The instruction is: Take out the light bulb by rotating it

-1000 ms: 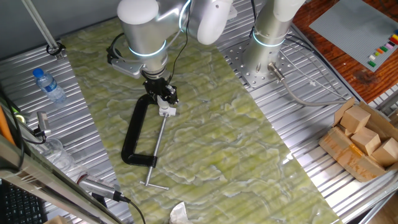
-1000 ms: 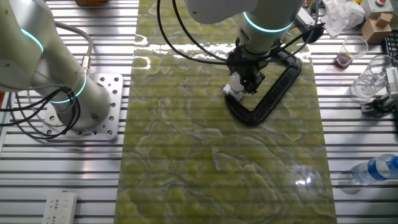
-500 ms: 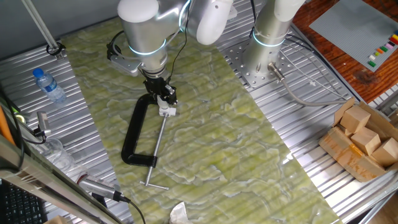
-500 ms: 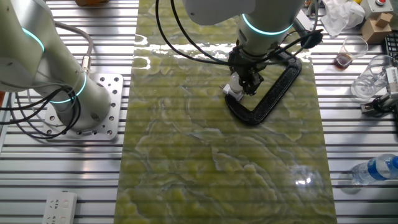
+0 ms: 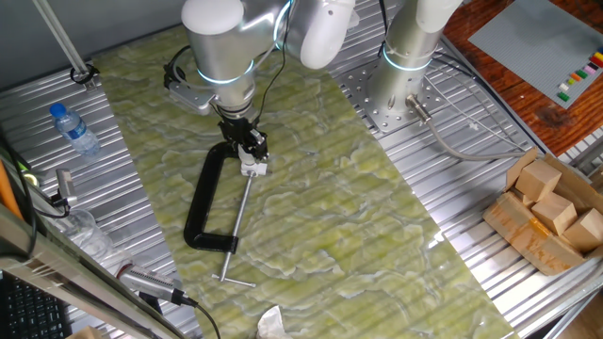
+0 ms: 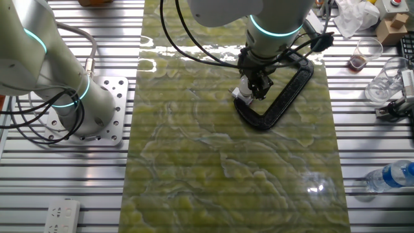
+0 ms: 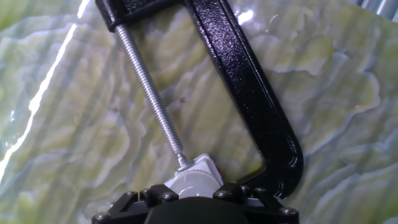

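The arm stood over the far-left part of the mat (image 5: 311, 226), toward the bench's far edge, with the gripper (image 5: 247, 151) down at the jaw end of the black clamp (image 5: 203, 202). The bulb (image 7: 194, 185) sat there in a small white socket (image 5: 252, 168), which was pinched between the clamp's screw (image 7: 152, 96) and its jaw. In the hand view only a pale rounded sliver of the bulb showed at the lower edge, just beyond the screw tip; the gripper body hid the rest.

Whether the fingers were closed on the bulb could not be told: both fixed views showed them right at it, but the contact itself was hidden.

Handling, as a judgement: the bulb looked light, rigid and smooth, probably thin-walled and easily cracked. Hold was best taken around its widest round part, squarely, with modest squeeze. Since the clamp held the socket, turning should loosen the thread; a slipping grip seemed the main risk.
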You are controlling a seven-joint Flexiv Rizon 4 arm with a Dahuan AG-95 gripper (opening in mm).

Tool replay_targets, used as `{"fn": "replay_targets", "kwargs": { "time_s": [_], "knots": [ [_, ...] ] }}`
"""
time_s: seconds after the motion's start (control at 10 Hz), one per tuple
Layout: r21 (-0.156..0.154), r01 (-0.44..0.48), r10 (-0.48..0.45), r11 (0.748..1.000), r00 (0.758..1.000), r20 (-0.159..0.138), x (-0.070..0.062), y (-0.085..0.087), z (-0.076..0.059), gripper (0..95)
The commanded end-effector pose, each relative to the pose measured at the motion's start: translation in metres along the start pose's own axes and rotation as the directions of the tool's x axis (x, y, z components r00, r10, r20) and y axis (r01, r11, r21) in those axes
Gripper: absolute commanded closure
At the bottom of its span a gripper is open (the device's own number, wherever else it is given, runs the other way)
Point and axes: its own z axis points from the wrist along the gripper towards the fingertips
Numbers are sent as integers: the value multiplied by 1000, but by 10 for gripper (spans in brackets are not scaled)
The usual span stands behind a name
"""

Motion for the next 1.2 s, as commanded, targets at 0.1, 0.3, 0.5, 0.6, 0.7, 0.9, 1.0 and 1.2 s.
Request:
{"fn": "replay_targets", "kwargs": {
  "time_s": [0.1, 0.3, 0.5, 0.6, 0.7, 0.9, 1.0, 1.2],
  "knots": [
    [2, -4, 4, 1000, 1000, 3, 0, 0, 0, 380],
    [4, -5, 5, 1000, 1000, 5, 0, -1, 1, 380],
    [5, -4, 4, 1000, 1000, 6, 0, -1, 1, 380],
    [6, -3, 3, 1000, 1000, 6, 0, -2, 2, 380],
    [6, -2, 2, 1000, 1000, 6, 0, -2, 2, 380],
    [6, -3, 3, 1000, 1000, 7, 1, -2, 2, 380],
    [6, -5, 5, 1000, 1000, 7, 1, -2, 2, 380],
    [5, -21, 20, 1000, 1000, 7, 1, -3, 2, 380]
  ]
}}
